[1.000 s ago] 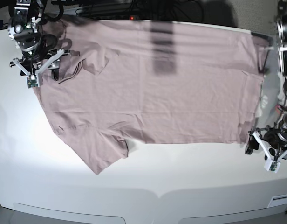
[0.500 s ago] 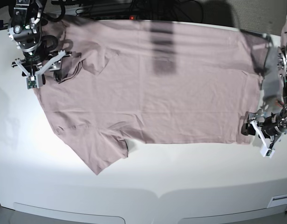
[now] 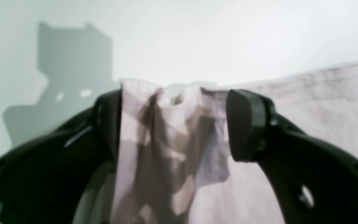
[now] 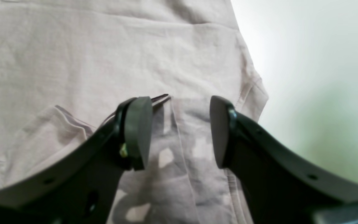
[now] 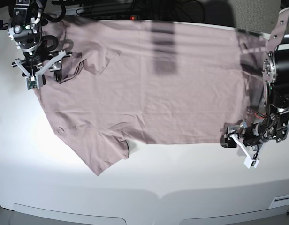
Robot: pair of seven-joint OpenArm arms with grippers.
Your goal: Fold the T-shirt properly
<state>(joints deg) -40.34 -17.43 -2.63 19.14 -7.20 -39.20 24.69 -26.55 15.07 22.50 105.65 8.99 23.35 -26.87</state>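
T-shirt lies spread flat on the white counter, one sleeve crumpled under my right fingers. They stand apart over the fabric, gripping nothing. My left fingers gape wide around a bunched hem corner, apparently to pinch it for folding. No containers present.

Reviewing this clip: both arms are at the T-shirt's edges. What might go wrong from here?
1. The left gripper stands open around a bunched bit of the T-shirt hem; closing now may pinch only a wrinkle or a single layer, so the fold starts crooked.
2. The right gripper hangs open above the folded-over sleeve; it might grab the wrong layer.
3. Uneven lifts would likely skew the fold.
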